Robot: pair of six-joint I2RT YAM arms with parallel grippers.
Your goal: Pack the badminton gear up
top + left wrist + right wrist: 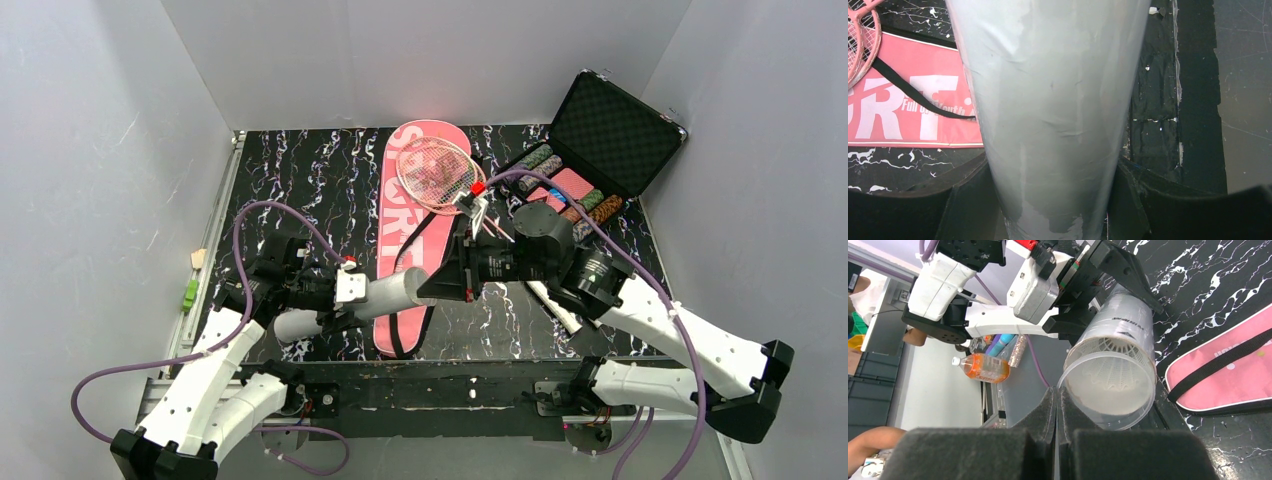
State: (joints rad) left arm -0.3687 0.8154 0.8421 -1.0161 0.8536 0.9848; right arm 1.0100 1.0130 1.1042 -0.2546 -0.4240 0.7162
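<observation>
At the near edge of the bench (310, 180), the left jaws stand partly open, one clamped on each side of the white tube (395, 290). They hold it almost level, its open mouth turned towards the right arm. In the left wrist view the tube (1048, 100) runs straight out between the two dark pads. The right jaws are pressed fully together on the edge of the tube's clear lid, their tips just beside the rim of the tube (1120, 340). A white feather shuttlecock (1108, 365) sits inside, skirt towards the mouth.

Under the tube's mouth lies the near end of the pink bag (395, 215). The bag stretches away across the bench, with its black strap (1218, 365) lying along its top. A pink-framed racket (437, 172) lies with its head on the far end of the bag.

At the far right corner stands a black case (610, 125), lid up, holding rows of coloured chips (590, 205).
</observation>
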